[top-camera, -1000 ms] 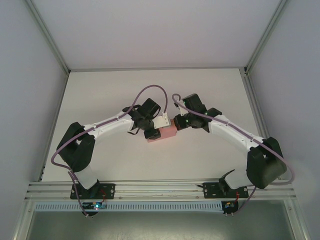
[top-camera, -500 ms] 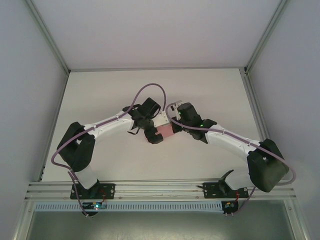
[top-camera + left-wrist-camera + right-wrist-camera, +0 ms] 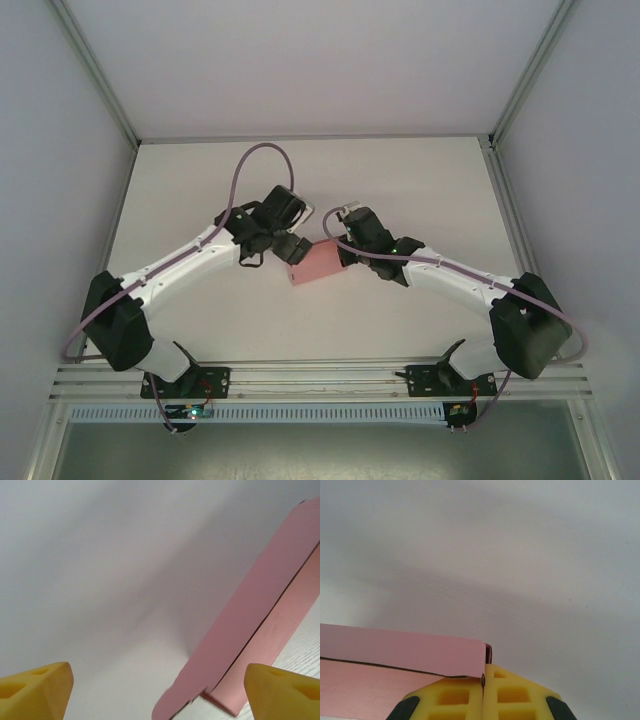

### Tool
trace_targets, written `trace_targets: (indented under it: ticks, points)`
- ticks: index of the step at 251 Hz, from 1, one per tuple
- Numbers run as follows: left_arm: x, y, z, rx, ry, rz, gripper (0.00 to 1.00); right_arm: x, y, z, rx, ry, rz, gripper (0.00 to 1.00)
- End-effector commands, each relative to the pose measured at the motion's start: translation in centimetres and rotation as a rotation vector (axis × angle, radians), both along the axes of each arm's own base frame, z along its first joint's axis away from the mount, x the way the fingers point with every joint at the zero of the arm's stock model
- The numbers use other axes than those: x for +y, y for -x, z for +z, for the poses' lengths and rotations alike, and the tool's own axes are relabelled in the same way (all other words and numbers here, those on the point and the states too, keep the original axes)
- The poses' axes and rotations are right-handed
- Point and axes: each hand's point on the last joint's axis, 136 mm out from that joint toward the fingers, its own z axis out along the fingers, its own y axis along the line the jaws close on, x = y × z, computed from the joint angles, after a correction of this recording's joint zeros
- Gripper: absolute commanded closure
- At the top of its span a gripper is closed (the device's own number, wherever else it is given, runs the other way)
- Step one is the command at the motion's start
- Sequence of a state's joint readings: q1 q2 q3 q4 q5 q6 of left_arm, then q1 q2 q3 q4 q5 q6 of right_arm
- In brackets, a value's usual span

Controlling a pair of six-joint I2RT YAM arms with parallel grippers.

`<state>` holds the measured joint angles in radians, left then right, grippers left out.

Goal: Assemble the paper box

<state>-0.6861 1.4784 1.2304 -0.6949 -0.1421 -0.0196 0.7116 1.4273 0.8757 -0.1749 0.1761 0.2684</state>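
Pink paper box [image 3: 318, 262], edge clamped in right tool [image 3: 484, 677]; left tool [image 3: 292, 247] spread wide, just beside it.

Paper box [image 3: 318, 262] plain pink; gripper pads [image 3: 430, 694] yellow; table [image 3: 400, 190] white, perhaps faintly grained.

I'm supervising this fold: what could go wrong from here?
The right gripper seems to pinch just one corner of the paper box, so the thin card may pivot or tear. A seam gapes along the box's side, and with the left gripper open and apart, it may spring wider.
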Motion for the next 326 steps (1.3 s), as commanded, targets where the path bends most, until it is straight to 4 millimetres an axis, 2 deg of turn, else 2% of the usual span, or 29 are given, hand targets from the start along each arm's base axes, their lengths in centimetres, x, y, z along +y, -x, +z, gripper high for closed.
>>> trace_targets:
  ticks: [1,32,64,81,108,131,160,180,201,258,274,326]
  points:
    - [2.6,2.4,-2.1,0.081,-0.047,0.103,0.16,-1.5,2.4,-3.7,0.141,0.108,-0.007,1.0]
    - [2.4,1.9,-2.5,0.036,-0.018,0.104,0.18,-1.2,2.5,-3.8,0.149,0.115,0.017,1.0]
    - [1.5,1.0,-2.1,0.046,0.007,0.103,0.29,-1.0,2.5,-3.8,0.151,0.12,0.029,1.0]
    - [1.0,0.7,-2.3,0.054,0.012,0.098,0.3,-0.9,2.6,-3.7,0.148,0.119,0.038,1.0]
    - [1.0,0.5,-2.7,0.09,0.034,0.126,0.41,-0.8,2.7,-3.5,0.138,0.137,0.052,1.0]
    - [1.8,0.3,-3.2,0.105,0.016,0.163,0.45,-0.7,2.8,-3.2,0.124,0.147,0.066,1.0]
    - [2.3,0.1,-3.7,0.127,0.02,0.203,0.64,-0.6,3.0,-3.2,0.114,0.162,0.082,1.0]
    - [2.0,0.1,-3.7,0.134,0.035,0.2,0.7,-0.6,3.2,-3.3,0.112,0.18,0.091,1.0]
    - [1.6,0.1,-3.6,0.141,0.058,0.198,0.81,-0.6,3.3,-3.5,0.099,0.2,0.106,1.0]
    - [1.3,0.6,-3.3,0.203,0.112,0.286,0.92,-0.9,3.7,-3.7,0.035,0.294,0.132,1.0]
    - [1.5,0.9,-3.2,0.231,0.13,0.332,1.0,-0.6,4.1,-3.8,0.001,0.331,0.162,1.0]
    - [1.0,2.1,-2.4,0.382,0.25,0.436,1.0,0.4,4.9,-3.9,-0.06,0.37,0.208,1.0]
